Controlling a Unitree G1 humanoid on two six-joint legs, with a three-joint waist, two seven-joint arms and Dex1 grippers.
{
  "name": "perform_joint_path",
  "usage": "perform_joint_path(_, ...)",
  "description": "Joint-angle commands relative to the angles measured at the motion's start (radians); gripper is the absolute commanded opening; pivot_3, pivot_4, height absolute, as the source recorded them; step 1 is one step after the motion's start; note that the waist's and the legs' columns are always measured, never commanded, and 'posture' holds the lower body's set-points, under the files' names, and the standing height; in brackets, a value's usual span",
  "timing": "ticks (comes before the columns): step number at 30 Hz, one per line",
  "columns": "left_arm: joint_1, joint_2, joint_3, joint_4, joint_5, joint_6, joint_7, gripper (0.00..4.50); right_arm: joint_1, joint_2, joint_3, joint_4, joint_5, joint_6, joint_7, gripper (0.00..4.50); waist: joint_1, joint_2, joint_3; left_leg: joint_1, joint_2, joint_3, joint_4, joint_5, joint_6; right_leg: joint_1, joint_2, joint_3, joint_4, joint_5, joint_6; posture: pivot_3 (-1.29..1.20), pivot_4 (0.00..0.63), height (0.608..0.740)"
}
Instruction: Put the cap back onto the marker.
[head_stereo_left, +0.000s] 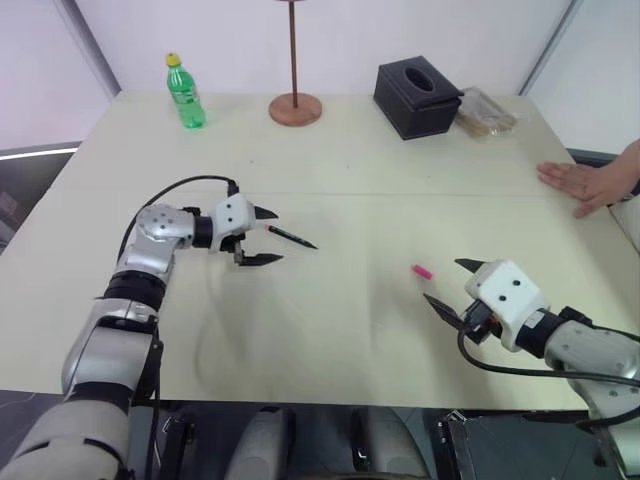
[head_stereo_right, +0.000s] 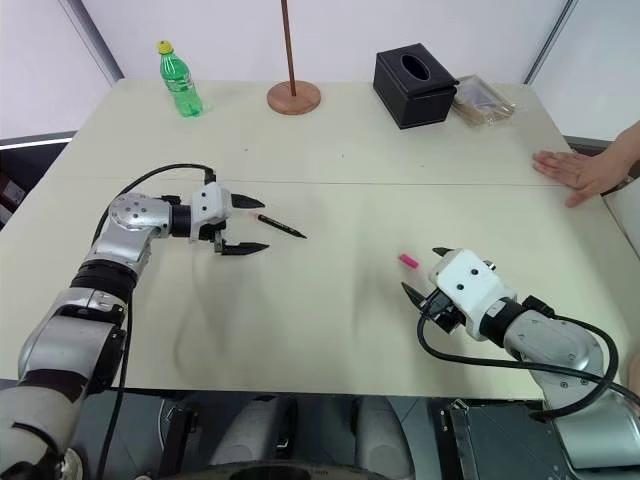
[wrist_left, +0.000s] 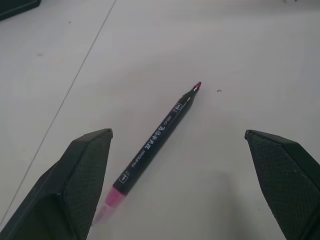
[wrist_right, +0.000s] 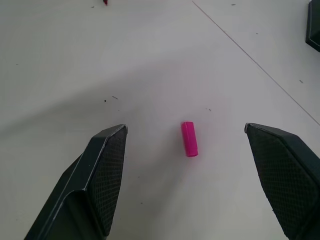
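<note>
Marker (wrist_left: 159, 138) flat on the table (head_stereo_left: 340, 180), long axis diagonal; in the head view the uncapped reddish tip points away from the left gripper (head_stereo_left: 265, 236), toward the table's middle, pink rear end nearest the gripper. Left fingers (wrist_left: 82, 175) spread wide, holding nothing; the marker's rear end lies between them, close beside one finger, contact not certain.

Cap (wrist_right: 189, 139) on its side on the table, well apart from the marker, just ahead of the right gripper (head_stereo_left: 452, 285). Right fingers (wrist_right: 102, 175) wide apart, empty; the cap sits past their tips, in line with the gap, untouched. Cap not yet on the marker.
</note>
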Motion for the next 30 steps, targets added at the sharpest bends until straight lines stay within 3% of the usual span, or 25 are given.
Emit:
perform_joint_path(1,-0.027,-0.002,0.012,-0.003,-0.004,-0.026,-0.003,4.44,-0.015,-0.009,-0.012,-0.028,0.009,0.001,-0.002,3.85,0.000,0.000,0.000,0.000,0.000,0.000,0.000,0.000,0.000,0.000,0.000,0.000,0.000,0.000,0.000,0.00,0.150,0.740)
perform_joint_path(30,-0.203,-0.057,0.010,0.246,0.050,0.107,-0.002,4.44,-0.023,0.012,0.018,-0.062,0.002,0.027,-0.053,3.85,0.001,0.000,0.000,-0.001,-0.001,0.000,0.001,0.000,0.000,0.000,0.000,0.000,0.000,0.000,0.000,0.00,0.150,0.740)
